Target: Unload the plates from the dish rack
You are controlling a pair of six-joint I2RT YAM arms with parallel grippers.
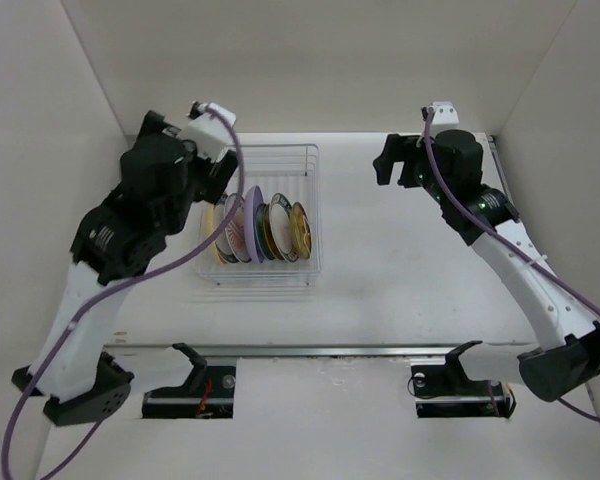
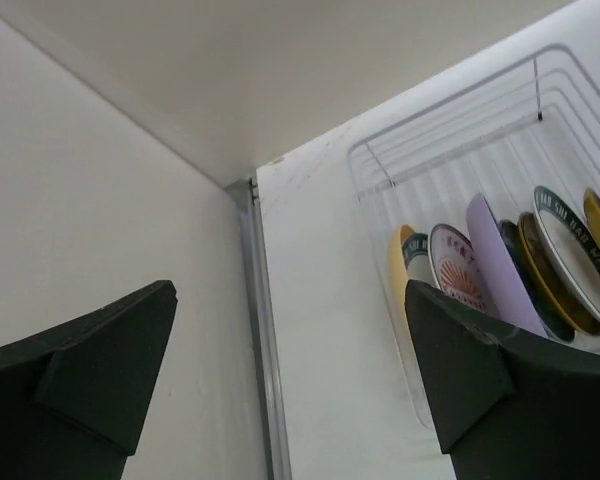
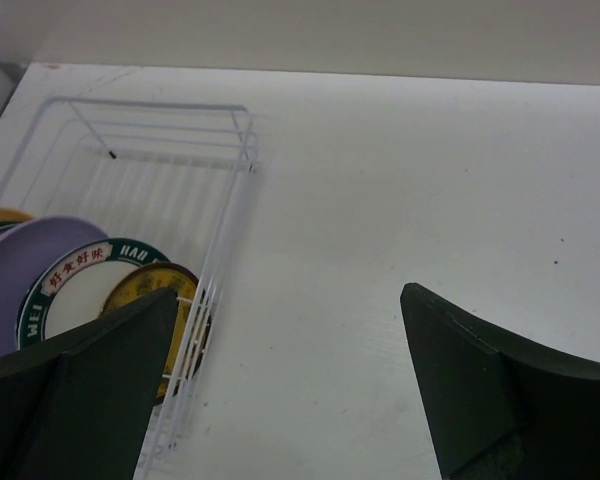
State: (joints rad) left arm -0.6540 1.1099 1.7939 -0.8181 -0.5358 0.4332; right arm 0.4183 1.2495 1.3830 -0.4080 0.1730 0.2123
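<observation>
- A white, smooth table [image 1: 400, 270] carries a rectangular dish rack [image 1: 280, 160] of thin white wire. The rack stands in the table's left half, with its far end close to the far edge.
- The plates [image 1: 260, 230] are small round discs standing on edge in a tight row across the near part of the rack. The rack's far slots hold only bare wires.
- In the left wrist view, the row starts with a yellow plate [image 2: 398, 265], then a green-rimmed white one, then a white one with an orange sunburst [image 2: 458, 270], then a plain lilac one [image 2: 495, 260]. Farther along is a glossy white plate with a dark teal lettered rim [image 2: 570, 250].
- The left gripper [image 2: 290, 300] has matte black wedge-shaped fingers spread wide and holds nothing. It hangs above the rack's left side.
- The right gripper [image 3: 288, 300] is likewise spread wide and holds nothing. It hangs over bare table to the right of the rack.
</observation>
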